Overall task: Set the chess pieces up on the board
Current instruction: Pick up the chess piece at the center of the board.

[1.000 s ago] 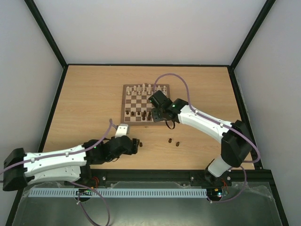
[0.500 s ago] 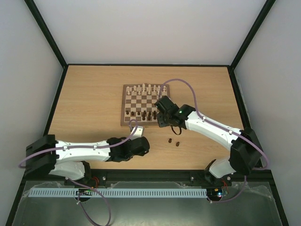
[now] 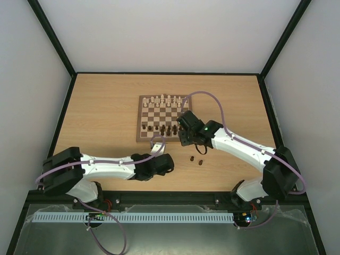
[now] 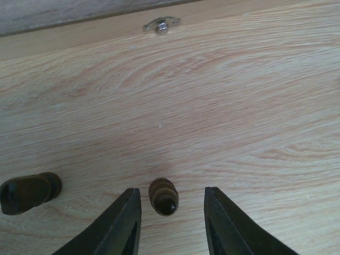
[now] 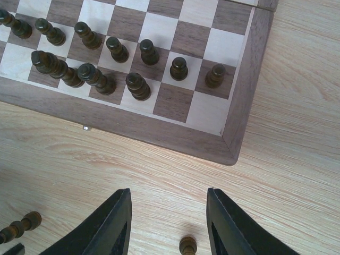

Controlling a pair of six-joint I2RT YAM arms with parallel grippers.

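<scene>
The left gripper [image 4: 171,194] is hanging low over the table [image 4: 239,106], its fingers parted around a dark pawn [image 4: 162,195] without touching it. The right gripper [image 5: 167,192] is also standing released, beside the corner of the board [image 5: 234,106], where dark pieces [image 5: 138,85] are standing.

Light wooden tabletop [image 3: 101,117], chessboard [image 3: 139,119] toward its far middle, two dark chessmen [image 3: 192,158] loose off its near right corner

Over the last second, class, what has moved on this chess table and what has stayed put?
The left gripper swung right along the table and now straddles a dark piece without pinching it. The right gripper drew back off the board, open and empty. Pieces on the board stayed.
</scene>
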